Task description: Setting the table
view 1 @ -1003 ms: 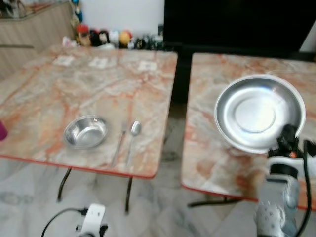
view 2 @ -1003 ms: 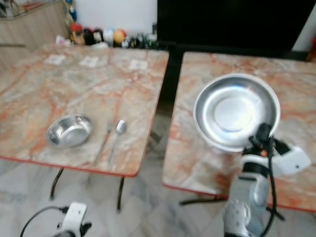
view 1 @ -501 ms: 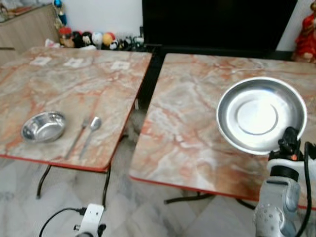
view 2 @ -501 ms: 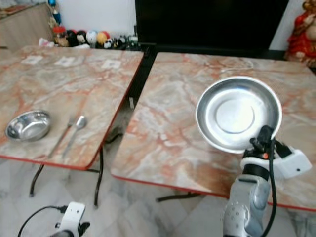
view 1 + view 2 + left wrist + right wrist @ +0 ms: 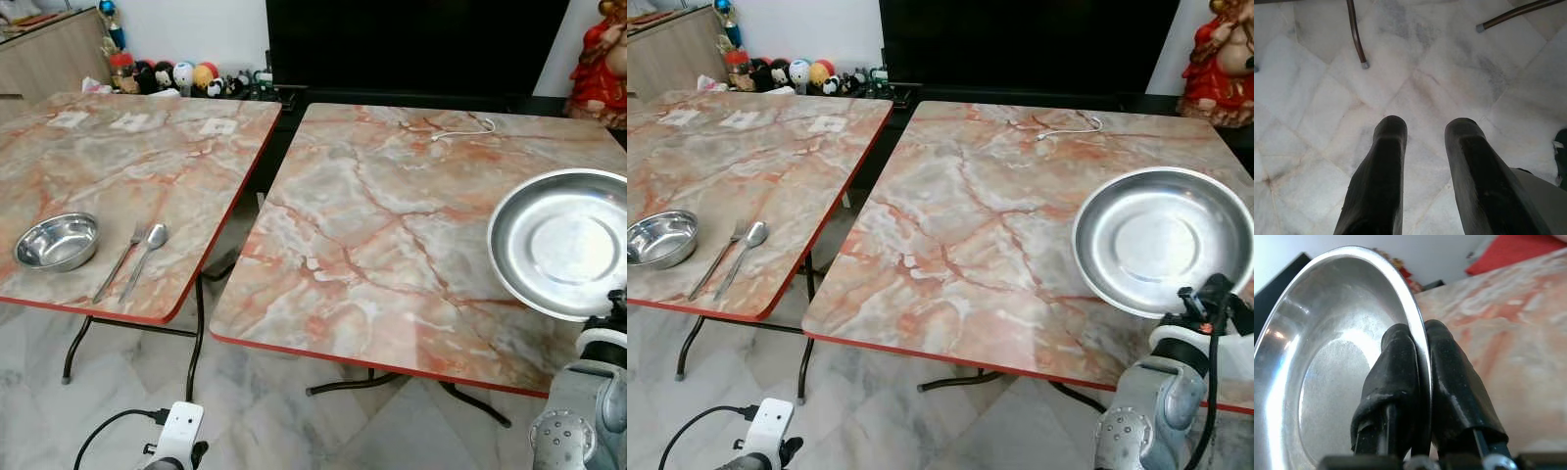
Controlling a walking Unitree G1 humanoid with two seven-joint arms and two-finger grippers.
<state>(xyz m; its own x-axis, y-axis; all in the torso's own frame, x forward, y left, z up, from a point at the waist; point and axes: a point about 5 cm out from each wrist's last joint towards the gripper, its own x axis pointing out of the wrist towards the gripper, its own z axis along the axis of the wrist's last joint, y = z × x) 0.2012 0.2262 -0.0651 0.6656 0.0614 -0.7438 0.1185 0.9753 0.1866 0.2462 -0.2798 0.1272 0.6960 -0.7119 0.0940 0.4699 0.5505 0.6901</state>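
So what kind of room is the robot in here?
Probably a home living or dining room: two marble-patterned folding tables, a big dark TV against the wall, small toy figures beside it. The right gripper holds a steel plate.

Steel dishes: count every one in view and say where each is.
2. A small bowl sits on the left table beside a fork and spoon. A large plate is held tilted over the right table by the right end effector.

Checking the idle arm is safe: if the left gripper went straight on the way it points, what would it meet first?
Most likely the marble floor. The left gripper points down at bare tiles, open; a table leg stands off to one side of that line.
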